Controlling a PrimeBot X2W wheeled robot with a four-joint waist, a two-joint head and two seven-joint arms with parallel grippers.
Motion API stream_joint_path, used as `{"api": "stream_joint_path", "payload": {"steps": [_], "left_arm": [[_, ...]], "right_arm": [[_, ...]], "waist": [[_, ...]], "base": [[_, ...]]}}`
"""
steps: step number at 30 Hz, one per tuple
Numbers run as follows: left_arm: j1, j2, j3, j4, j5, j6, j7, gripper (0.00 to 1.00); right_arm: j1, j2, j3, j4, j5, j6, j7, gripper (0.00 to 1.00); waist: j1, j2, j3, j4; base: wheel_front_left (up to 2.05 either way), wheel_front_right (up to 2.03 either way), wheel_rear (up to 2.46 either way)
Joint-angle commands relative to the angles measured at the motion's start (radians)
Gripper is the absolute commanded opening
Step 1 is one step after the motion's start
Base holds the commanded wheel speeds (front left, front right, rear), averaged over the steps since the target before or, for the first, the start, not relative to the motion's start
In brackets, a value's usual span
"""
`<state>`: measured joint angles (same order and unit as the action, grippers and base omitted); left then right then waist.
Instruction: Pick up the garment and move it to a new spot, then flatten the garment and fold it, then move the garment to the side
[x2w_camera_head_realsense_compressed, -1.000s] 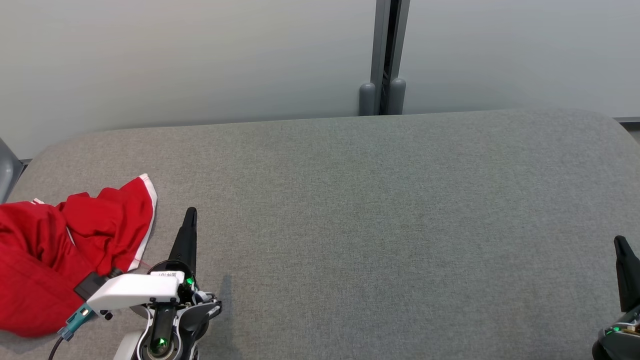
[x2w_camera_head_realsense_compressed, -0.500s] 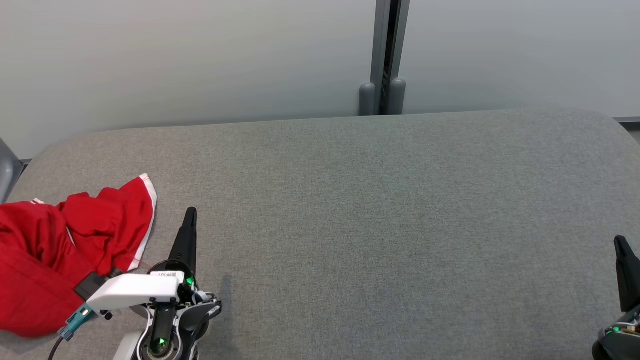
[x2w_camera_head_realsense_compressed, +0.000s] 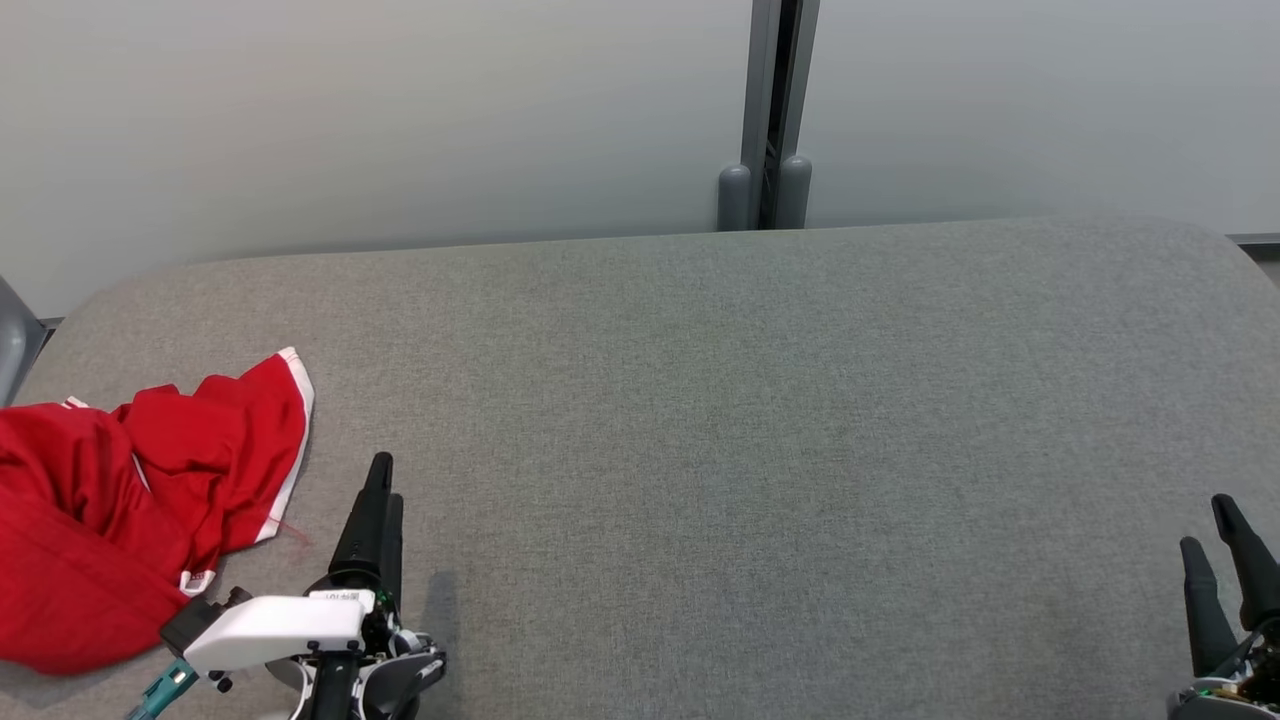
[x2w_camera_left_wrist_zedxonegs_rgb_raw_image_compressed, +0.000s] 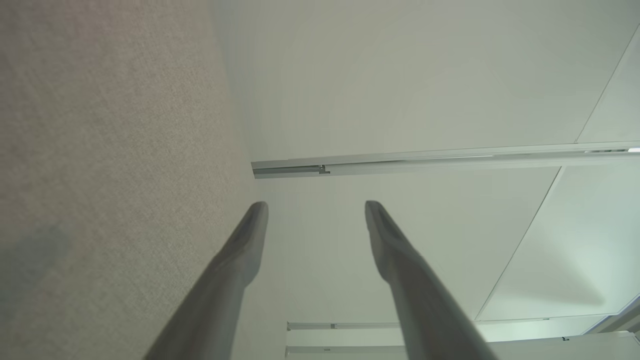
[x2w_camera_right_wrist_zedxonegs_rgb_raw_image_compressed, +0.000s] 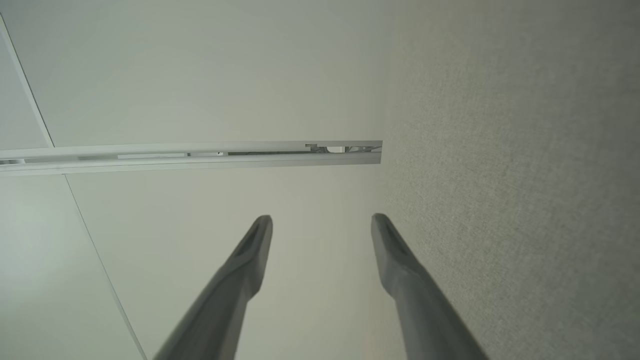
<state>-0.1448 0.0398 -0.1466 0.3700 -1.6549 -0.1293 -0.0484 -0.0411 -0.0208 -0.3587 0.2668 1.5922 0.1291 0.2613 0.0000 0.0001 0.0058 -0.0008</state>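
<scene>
Our red garment (x2w_camera_head_realsense_compressed: 110, 500) lies crumpled at the left end of the grey table (x2w_camera_head_realsense_compressed: 700, 420), just beside our left gripper (x2w_camera_head_realsense_compressed: 386, 488). Our right gripper (x2w_camera_head_realsense_compressed: 1205, 525) sits well apart from it. The jaws of all 2 stand wide, holding nothing.

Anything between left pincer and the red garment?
No. In the head view only a bare strip of grey tabletop separates the left pincer from the garment.

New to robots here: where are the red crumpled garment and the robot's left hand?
red crumpled fabric garment (x2w_camera_head_realsense_compressed: 100, 500): head view, middle of the cloth.
left hand (x2w_camera_left_wrist_zedxonegs_rgb_raw_image_compressed: 316, 205): left wrist view, midway between its fingertips.
</scene>
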Motion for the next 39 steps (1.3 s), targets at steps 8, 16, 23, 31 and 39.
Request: {"api": "stream_joint_path", "payload": {"steps": [8, 16, 23, 31, 39], "left_arm": [[-0.021, 0.004, 0.044, -0.039, 0.003, 0.0, -0.028, 1.0], [-0.009, 0.005, 0.071, -0.063, 0.025, -0.001, -0.049, 1.0], [-0.001, 0.006, 0.118, -0.092, 0.097, -0.001, -0.066, 1.0], [-0.008, 0.006, 0.171, -0.111, 0.188, -0.001, -0.082, 1.0], [-0.006, 0.007, 0.202, -0.173, 0.331, -0.001, -0.098, 1.0]], "right_arm": [[-0.045, -0.018, 0.072, -0.005, -0.04, 0.001, -0.067, 1.0], [-0.077, -0.022, 0.103, 0.017, -0.149, 0.001, -0.12, 1.0], [-0.1, -0.02, 0.118, 0.006, -0.316, 0.001, -0.162, 1.0], [-0.121, -0.021, 0.129, -0.041, -0.495, 0.001, -0.2, 1.0], [-0.146, -0.023, 0.182, -0.133, -0.7, 0.002, -0.241, 1.0]], "waist": [[0.0, -0.0001, -0.002, 0.0], [0.0, -0.0001, -0.004, 0.001], [0.0, -0.0001, -0.007, 0.002], [0.0, -0.0001, -0.01, 0.005], [0.0, -0.0001, -0.007, 0.01]], "base": [[0.0, 0.0, 0.0], [0.0, 0.0, 0.0], [0.0, 0.0, 0.0], [0.0, 0.0, 0.0], [0.0, 0.0, 0.0]]}}
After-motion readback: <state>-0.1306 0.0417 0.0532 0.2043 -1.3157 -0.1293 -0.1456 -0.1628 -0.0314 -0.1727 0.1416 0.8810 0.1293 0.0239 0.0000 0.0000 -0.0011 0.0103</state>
